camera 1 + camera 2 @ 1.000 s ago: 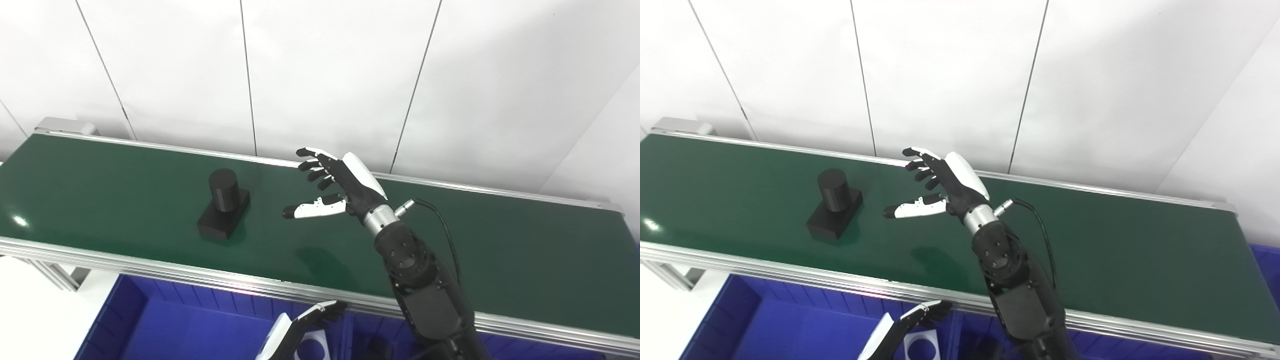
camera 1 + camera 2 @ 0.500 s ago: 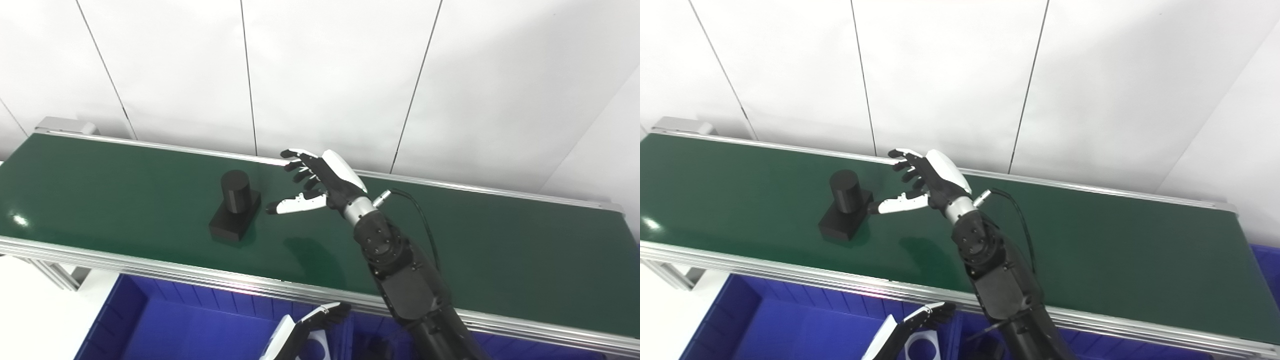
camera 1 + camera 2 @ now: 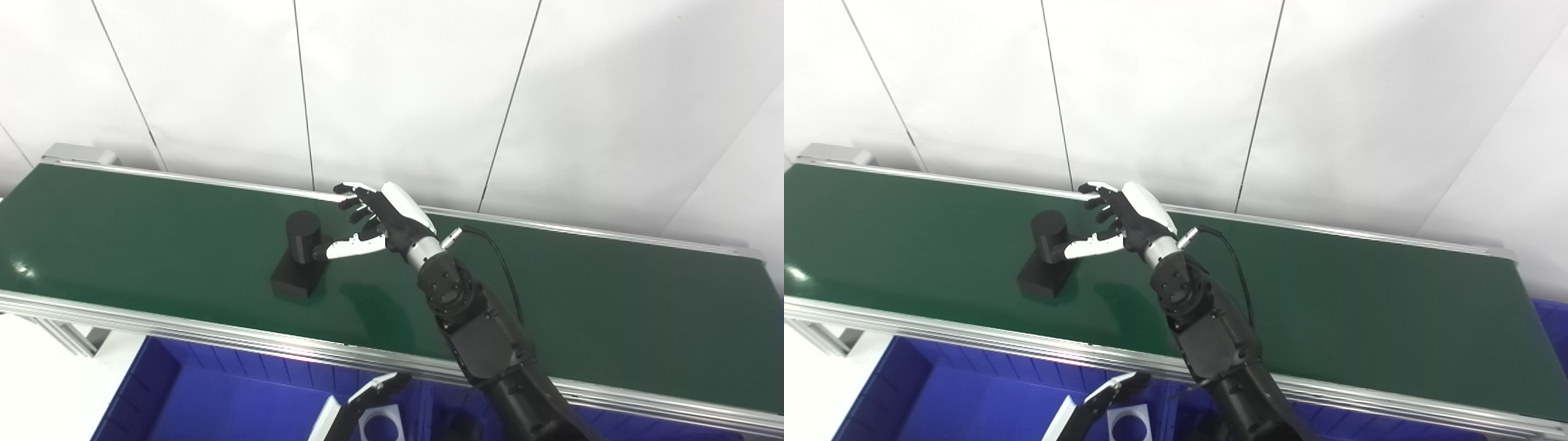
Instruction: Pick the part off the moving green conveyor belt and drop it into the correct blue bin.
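The part (image 3: 298, 254) is black: an upright cylinder on a rectangular base. It stands on the green conveyor belt (image 3: 153, 233), left of centre. My right hand (image 3: 375, 222) is open just right of the part, fingers spread, with the thumb tip at the cylinder's side. It holds nothing. My left hand (image 3: 358, 413) is low at the bottom edge over the blue bin (image 3: 202, 398), fingers extended and empty. The part also shows in the right eye view (image 3: 1045, 254).
Blue bins sit below the belt's front aluminium rail (image 3: 245, 343). A white plate with a round hole lies in a bin beside the divider. A white panelled wall stands behind the belt. A cable (image 3: 496, 263) loops from my right wrist.
The part has ridden the belt to the right. My right hand has reached left toward it, and its thumb now meets the cylinder. My left hand has dropped a little lower.
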